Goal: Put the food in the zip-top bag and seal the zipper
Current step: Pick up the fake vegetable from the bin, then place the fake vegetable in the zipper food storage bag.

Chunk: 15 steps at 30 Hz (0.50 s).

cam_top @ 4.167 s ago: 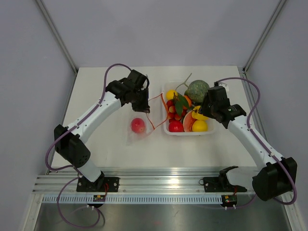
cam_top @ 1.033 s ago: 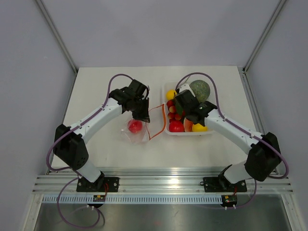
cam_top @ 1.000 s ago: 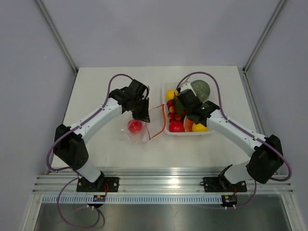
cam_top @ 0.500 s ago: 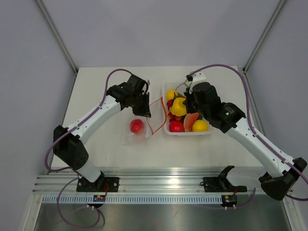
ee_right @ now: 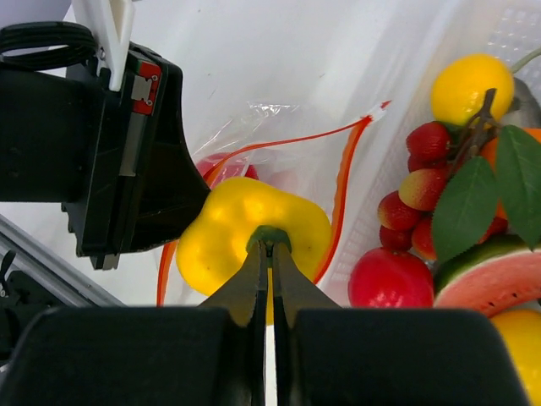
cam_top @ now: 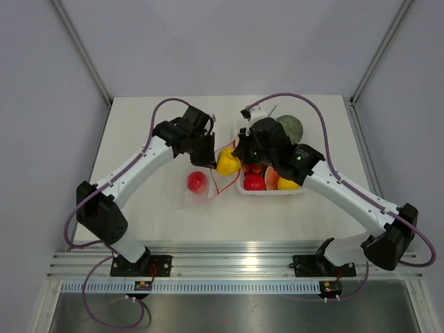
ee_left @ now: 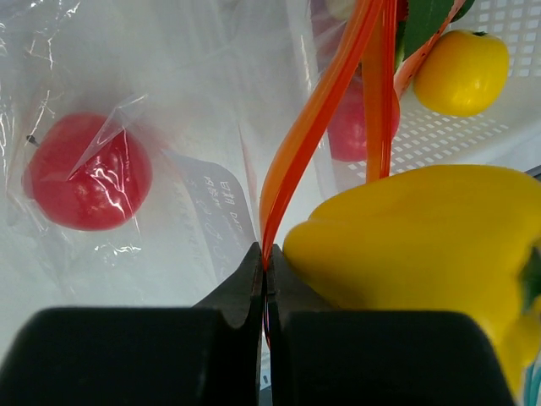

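STEP: loading food, judged early | LEFT: left hand [ee_left: 266, 262] pinched shut on zipper [ee_left: 313, 135], lifting the zip-top bag [cam_top: 198, 194] mouth off worktop [cam_top: 139, 125] | RIGHT: right hand [ee_right: 270, 254] closed on yellow pepper [ee_right: 245, 224] stem, at the mouth | BAGGED: red apple [cam_top: 197, 182] | NEXT: pepper needed lowering between the strips, then release

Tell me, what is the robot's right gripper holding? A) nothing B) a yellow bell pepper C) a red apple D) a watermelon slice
B: the right gripper is shut on the stem of a yellow bell pepper, seen from its own wrist camera.
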Each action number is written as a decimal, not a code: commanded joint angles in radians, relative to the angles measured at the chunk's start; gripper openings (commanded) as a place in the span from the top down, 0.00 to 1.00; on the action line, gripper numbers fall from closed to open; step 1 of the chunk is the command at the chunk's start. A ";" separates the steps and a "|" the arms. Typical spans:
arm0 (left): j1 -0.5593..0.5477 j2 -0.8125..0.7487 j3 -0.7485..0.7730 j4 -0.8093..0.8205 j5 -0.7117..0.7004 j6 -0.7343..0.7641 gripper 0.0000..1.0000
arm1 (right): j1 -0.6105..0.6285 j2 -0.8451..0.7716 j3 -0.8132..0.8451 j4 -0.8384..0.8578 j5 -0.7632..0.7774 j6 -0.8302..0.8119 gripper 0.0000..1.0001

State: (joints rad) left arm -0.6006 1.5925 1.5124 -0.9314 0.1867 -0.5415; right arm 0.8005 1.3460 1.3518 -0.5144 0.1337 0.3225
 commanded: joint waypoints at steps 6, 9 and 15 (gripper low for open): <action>0.007 -0.048 0.061 0.003 0.016 0.021 1.00 | 0.031 0.093 -0.008 0.109 -0.006 0.046 1.00; 0.007 -0.048 0.066 0.002 0.016 0.018 1.00 | 0.032 0.113 0.010 0.097 -0.035 0.044 0.85; 0.007 -0.052 0.065 0.016 0.020 0.003 1.00 | 0.032 0.070 0.011 0.037 0.053 0.016 0.32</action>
State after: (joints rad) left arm -0.5945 1.5906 1.5261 -0.9489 0.1867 -0.5327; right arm 0.8211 1.4658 1.3396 -0.4789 0.1318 0.3511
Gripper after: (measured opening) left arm 0.008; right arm 0.654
